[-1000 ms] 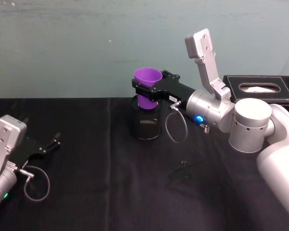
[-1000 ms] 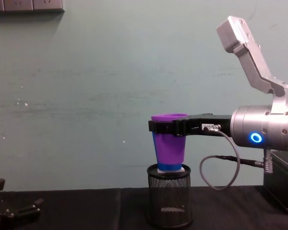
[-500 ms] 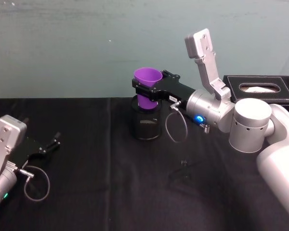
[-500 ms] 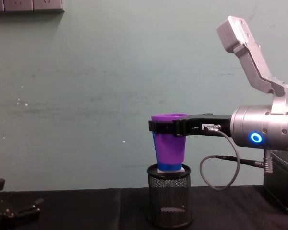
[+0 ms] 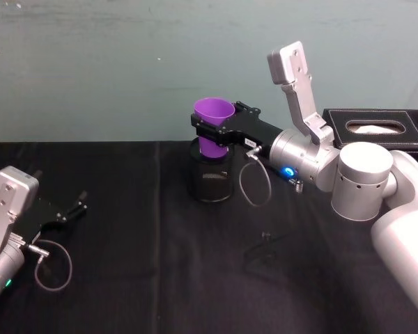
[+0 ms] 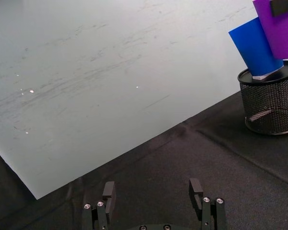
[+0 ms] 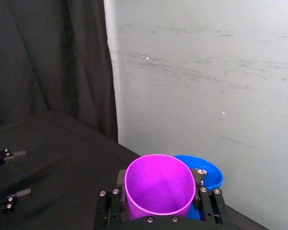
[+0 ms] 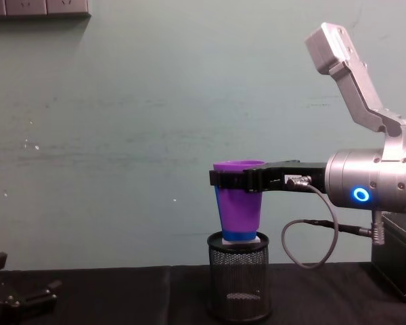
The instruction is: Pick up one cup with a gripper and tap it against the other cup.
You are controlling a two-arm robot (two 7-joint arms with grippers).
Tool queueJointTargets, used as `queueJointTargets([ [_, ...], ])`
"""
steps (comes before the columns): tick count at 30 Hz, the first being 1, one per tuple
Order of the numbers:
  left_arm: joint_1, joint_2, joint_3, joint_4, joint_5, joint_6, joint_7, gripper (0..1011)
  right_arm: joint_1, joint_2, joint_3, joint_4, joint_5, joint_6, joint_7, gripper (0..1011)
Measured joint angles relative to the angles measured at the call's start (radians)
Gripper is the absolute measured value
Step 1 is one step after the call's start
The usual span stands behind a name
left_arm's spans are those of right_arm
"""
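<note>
right claw (image 8: 238, 180) level, clamped on purple cup (image 8: 241, 208) beside blue cup (image 6: 255, 47); left claw (image 6: 151, 191) apart, low

Nothing legible shows anywhere: no word, brand, number or sign can be read. The one label in sight is a small white sticker (image 5: 251, 142) on the black body of the right tool (image 5: 214, 129), set back toward the wrist from the fingers that clamp the purple cup (image 5: 214, 111). Its print is too small to make out.
</note>
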Motion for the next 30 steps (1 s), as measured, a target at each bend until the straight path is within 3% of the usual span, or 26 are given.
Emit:
queueJointTargets([
  [30,0.0,0.0,0.0,0.0,0.0,0.0,0.0,1000,0.0,0.0,0.0,0.0,0.0,0.0,0.0,747],
])
